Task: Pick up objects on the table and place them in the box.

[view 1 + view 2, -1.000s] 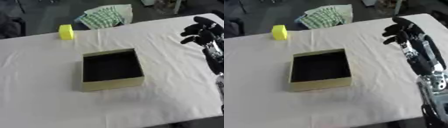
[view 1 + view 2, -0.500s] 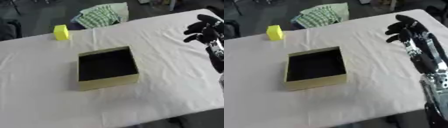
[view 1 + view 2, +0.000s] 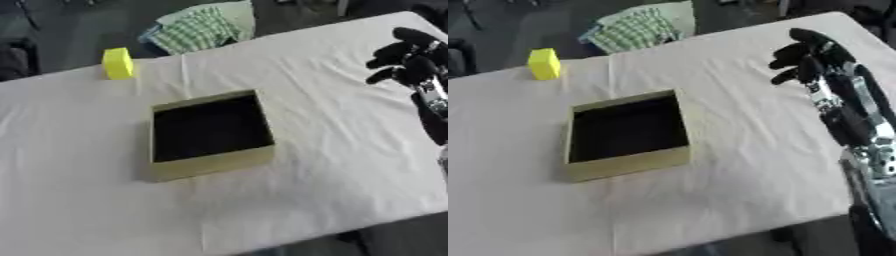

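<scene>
Open olive-yellow box (image 3: 210, 134) with a dark interior near the middle of the white-clothed table (image 3: 332, 165), nothing visible inside. Yellow block (image 3: 117, 63) upright near the far left edge of the table, well apart from the box. Green checked cloth (image 3: 199, 30) lying off the table behind its far edge, beyond the box. Right hand (image 3: 808, 56) raised above the table's right side, well apart from the box, black fingers (image 3: 785, 50) partly curled, holding nothing. Left hand out of sight.
</scene>
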